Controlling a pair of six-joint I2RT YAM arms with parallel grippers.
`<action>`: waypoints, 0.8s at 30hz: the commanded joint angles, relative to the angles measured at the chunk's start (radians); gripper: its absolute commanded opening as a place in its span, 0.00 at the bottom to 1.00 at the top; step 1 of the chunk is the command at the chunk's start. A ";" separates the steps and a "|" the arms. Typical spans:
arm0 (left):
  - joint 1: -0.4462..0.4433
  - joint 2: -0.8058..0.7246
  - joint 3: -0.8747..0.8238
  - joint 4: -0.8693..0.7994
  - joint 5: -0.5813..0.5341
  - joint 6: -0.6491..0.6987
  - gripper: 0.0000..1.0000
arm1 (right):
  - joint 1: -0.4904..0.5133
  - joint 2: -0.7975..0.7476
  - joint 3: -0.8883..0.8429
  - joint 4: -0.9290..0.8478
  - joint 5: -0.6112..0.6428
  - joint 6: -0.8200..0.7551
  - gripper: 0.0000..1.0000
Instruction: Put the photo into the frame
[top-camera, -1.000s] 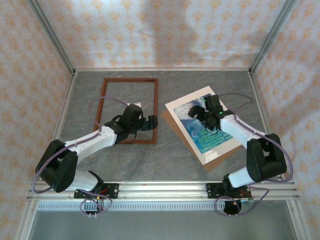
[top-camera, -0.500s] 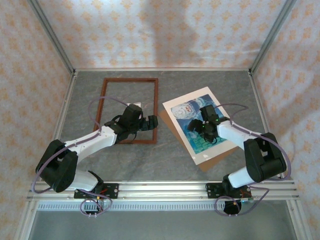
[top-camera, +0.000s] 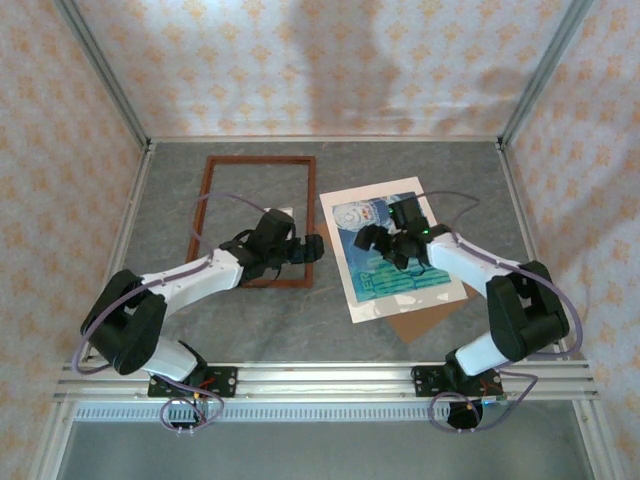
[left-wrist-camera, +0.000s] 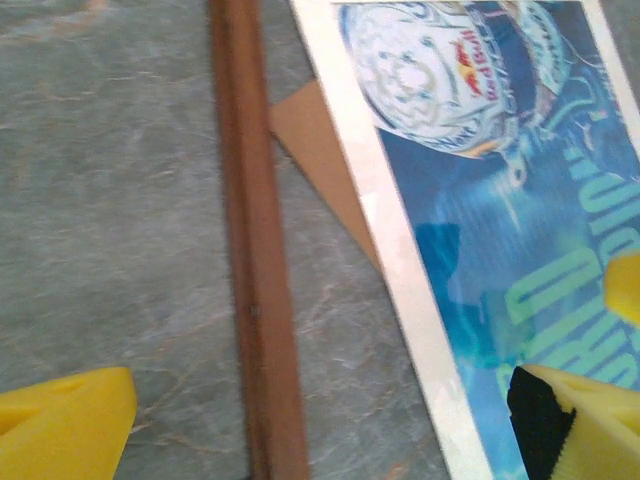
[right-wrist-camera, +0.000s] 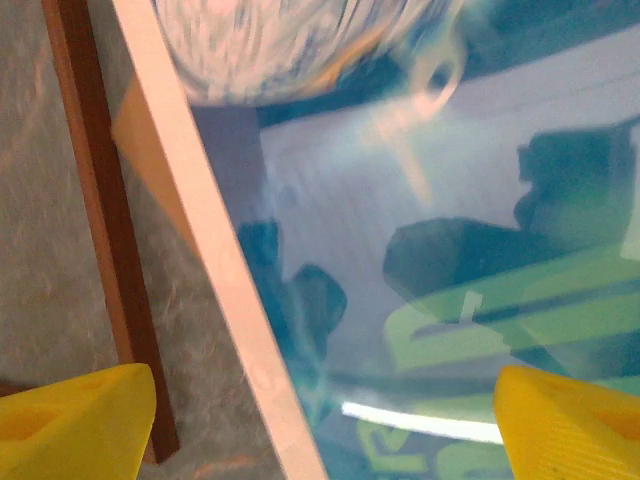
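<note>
Now the photo (top-camera: 398, 285) lies at the frame's (top-camera: 208, 220) three o'clock, just beside it. Left gripper (top-camera: 305, 247) and right gripper (top-camera: 385, 245) are spread wide, grasping nothing. The transfer looks underway; next, nudge it toward nine o'clock.

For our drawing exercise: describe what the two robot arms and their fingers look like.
The left arm and right arm have white links, black joints and looping purplish cables. Their fingers are yellow.

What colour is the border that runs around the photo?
Cream, nearly off-white: the border frames the photo. The left wrist view shows it best.
</note>
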 joint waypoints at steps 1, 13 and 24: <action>-0.051 0.049 0.072 0.021 0.005 0.005 0.95 | -0.126 -0.016 0.052 -0.096 0.094 -0.115 0.87; -0.187 0.330 0.372 -0.162 -0.082 -0.001 0.92 | -0.350 0.255 0.352 -0.206 0.278 -0.238 0.87; -0.199 0.475 0.488 -0.205 -0.064 -0.014 0.91 | -0.356 0.480 0.593 -0.368 0.245 -0.351 0.86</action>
